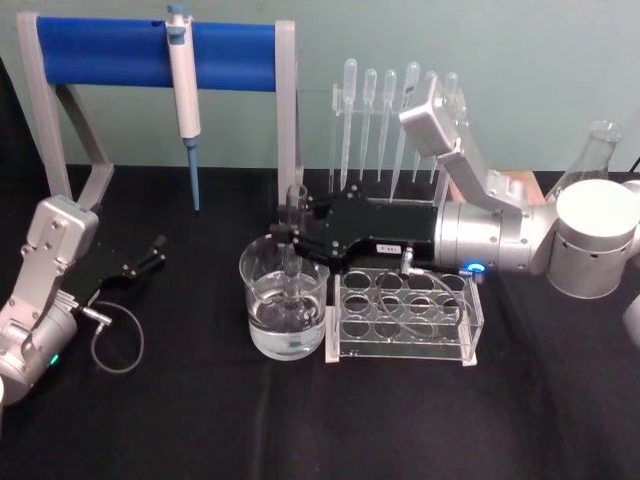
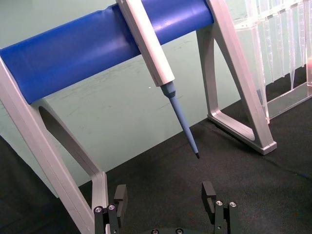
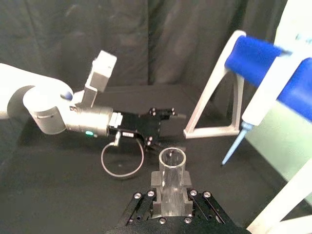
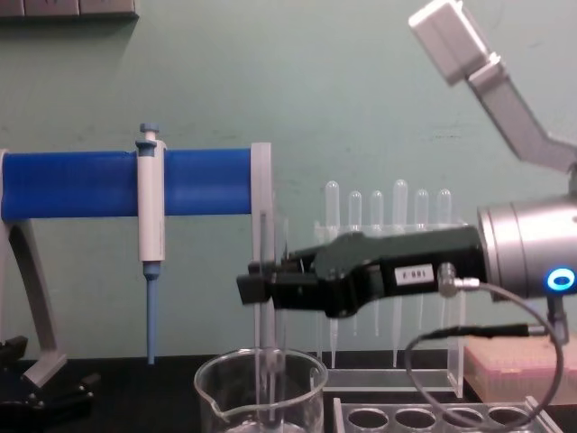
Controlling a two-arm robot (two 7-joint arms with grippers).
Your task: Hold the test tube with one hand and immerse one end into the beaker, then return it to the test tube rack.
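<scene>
Right claw [image 1: 293, 237]: we reach in from the right, level over the glass, our fingers clamped on the tube near its open end.
Tube [image 3: 171, 183]: we hold it upright in the right claw; its rim stands just above the fingers and its round end hangs below them, down inside the beaker.
Beaker [image 1: 284, 312]: it stands on the black surface [image 1: 200, 420] directly under our right claw, with clear liquid in its lower part; the tube's lower end sits in it.
Rack [image 1: 404, 315]: a clear tube rack lies under our right wrist, just beside the beaker.
Left claw [image 2: 165, 195]: we rest it low on the surface, well apart from the right claw, fingers spread wide with nothing between them.
Pipettor [image 1: 184, 95]: it hangs tip-down from the blue bar [image 1: 105, 52], beyond our left claw.
</scene>
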